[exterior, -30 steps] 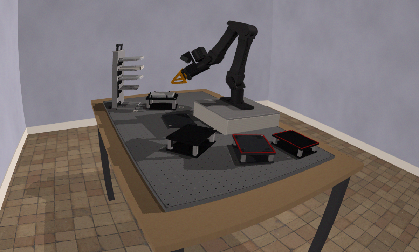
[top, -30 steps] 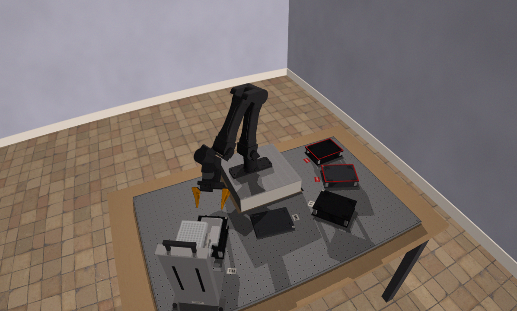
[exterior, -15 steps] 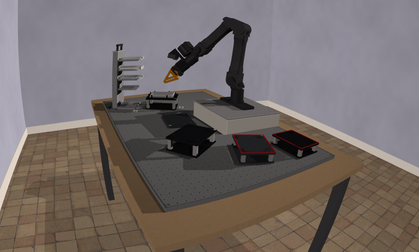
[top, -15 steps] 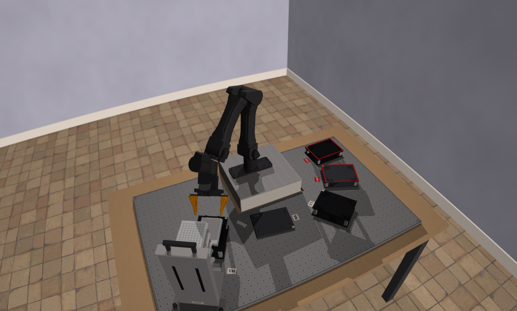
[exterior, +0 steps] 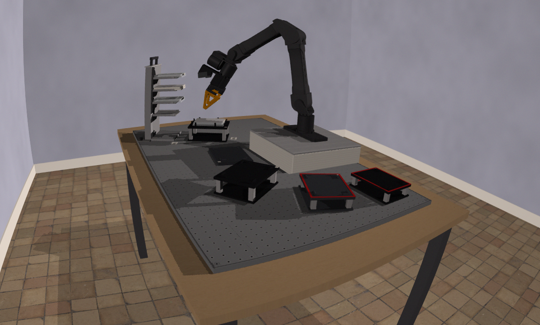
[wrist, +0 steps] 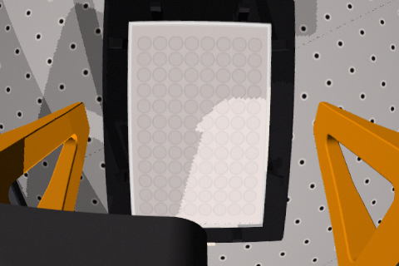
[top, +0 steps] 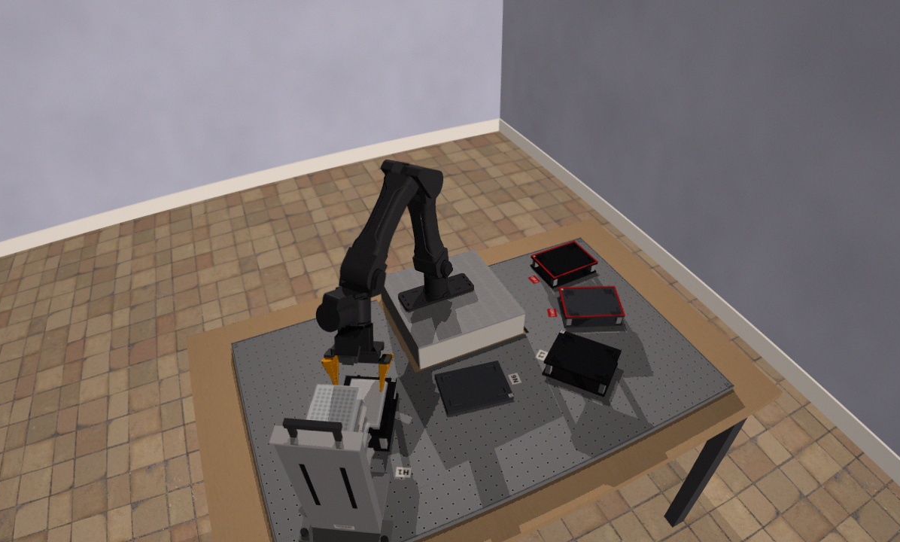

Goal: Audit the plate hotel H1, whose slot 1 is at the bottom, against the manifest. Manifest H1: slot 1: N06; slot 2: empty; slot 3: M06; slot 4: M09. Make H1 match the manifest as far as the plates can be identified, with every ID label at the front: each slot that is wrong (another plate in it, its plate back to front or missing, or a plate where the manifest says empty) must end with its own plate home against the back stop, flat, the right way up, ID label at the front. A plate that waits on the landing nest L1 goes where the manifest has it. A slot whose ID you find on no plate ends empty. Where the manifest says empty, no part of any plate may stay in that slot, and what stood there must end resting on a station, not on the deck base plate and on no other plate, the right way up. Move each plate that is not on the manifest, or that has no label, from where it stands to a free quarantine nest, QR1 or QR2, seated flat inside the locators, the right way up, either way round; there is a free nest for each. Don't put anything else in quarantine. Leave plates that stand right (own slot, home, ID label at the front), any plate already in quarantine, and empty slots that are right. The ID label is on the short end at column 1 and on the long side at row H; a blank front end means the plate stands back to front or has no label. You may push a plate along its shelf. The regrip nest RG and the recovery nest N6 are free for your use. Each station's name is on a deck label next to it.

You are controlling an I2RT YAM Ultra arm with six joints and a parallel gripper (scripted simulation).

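My gripper is open and empty, above the regrip nest, one finger beyond each long side. A pale plate lies flat on the black regrip nest RG, wells up. No ID label on it can be read. The hotel H1 stands behind it. A pale 96-well plate is in its top slot. Lower levels show pale edges; which hold plates, and their IDs, I cannot tell.
The landing nest L1, the recovery nest N6 and two red-rimmed quarantine nests carry no plate. The arm's raised plinth stands beside them.
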